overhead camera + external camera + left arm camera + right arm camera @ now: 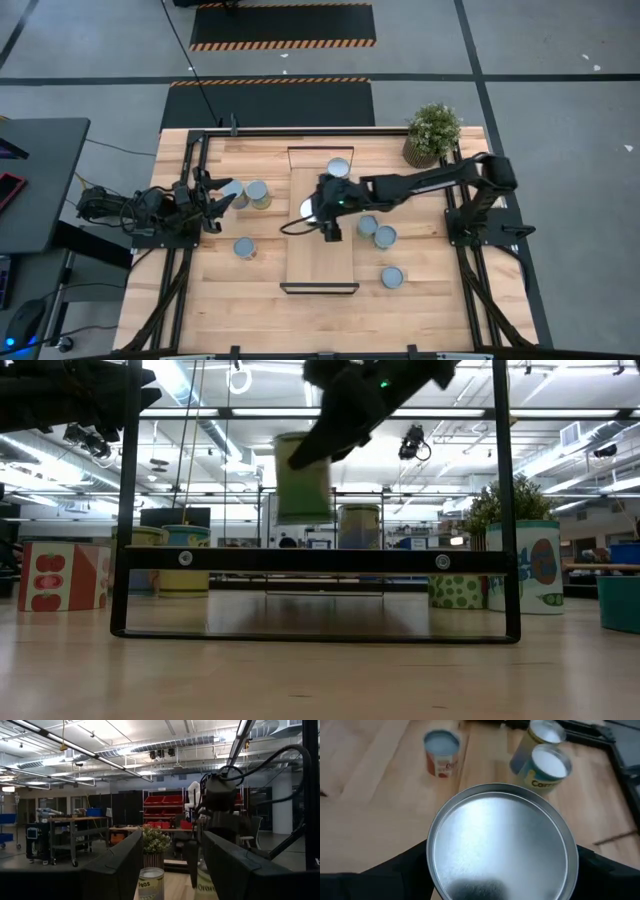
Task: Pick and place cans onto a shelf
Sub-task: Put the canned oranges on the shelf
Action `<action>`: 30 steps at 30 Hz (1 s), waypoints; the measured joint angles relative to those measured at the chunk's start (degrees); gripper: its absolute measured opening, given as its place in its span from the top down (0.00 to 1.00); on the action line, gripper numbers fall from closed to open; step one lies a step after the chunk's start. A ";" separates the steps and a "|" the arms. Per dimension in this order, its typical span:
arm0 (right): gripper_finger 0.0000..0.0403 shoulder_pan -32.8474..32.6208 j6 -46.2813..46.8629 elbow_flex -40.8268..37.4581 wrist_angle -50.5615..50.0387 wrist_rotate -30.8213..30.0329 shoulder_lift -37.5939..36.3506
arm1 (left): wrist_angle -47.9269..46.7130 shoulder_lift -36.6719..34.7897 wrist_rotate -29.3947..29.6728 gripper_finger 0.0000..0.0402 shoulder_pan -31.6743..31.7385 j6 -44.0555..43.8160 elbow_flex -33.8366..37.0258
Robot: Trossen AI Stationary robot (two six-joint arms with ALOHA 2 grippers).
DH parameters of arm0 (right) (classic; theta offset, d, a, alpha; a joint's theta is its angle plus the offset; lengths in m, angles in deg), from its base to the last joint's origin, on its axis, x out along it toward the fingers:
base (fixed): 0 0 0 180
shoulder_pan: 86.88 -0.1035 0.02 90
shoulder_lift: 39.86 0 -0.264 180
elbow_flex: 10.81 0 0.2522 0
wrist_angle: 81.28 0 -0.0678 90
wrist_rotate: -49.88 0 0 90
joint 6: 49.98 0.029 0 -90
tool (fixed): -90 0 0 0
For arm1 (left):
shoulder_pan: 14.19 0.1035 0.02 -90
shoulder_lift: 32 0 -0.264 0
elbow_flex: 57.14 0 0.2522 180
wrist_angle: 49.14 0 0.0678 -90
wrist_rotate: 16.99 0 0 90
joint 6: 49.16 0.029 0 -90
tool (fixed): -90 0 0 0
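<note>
The shelf [320,265] is a light-wood board with dark ends in the table's middle; in the low view it shows as a dark frame [315,560]. One can [339,167] stands on the shelf's far end. My right gripper [322,211] is shut on a green-sided can [303,478] above the shelf. My left gripper [222,196] is open at the table's left, next to two cans [257,193]. Another can [243,247] stands nearer on the left. Three cans [384,236] stand right of the shelf. My right gripper pinches the can between its two fingers, one on each side of it just under the top rim [431,855]. The fingers [345,420] come from above, slanting down. The can is upright, its shiny top [500,845] up, lifted clear above the shelf.
A potted plant [433,133] stands at the table's far right corner. Dark frame rails [195,160] run along the table's left and right sides. Bare tabletop [250,310] lies toward the near edge.
</note>
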 joint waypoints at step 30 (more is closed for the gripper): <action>0.05 2.66 -2.69 3.16 -1.17 0.93 6.60 | -0.29 0.00 0.63 0.48 0.00 0.02 0.00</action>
